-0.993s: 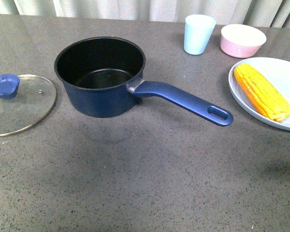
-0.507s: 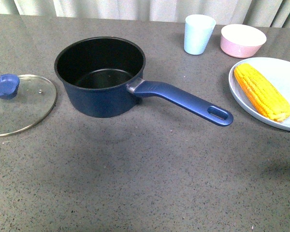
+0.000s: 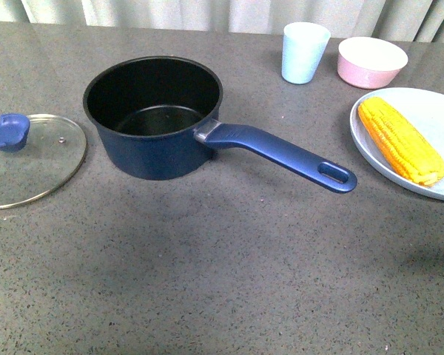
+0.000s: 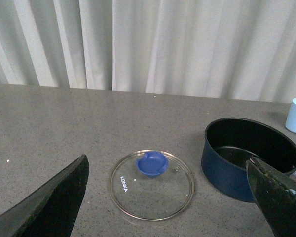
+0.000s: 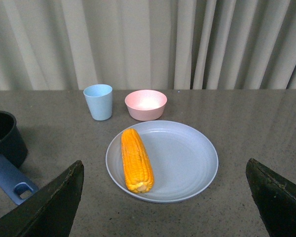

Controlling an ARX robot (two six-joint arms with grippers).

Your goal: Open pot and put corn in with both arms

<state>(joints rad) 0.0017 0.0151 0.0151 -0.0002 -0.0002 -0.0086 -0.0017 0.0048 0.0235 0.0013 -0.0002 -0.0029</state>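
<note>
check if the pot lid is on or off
Off: the lid lies on the table beside the pot, whose black inside is bare.

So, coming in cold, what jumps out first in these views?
The open dark-blue saucepan stands empty in the middle of the grey table, with its long handle pointing toward the robot's right. The glass lid lies flat on the table to the left of it. The bright yellow corn cob lies on a pale blue plate at the far right, not yet picked up.
</note>
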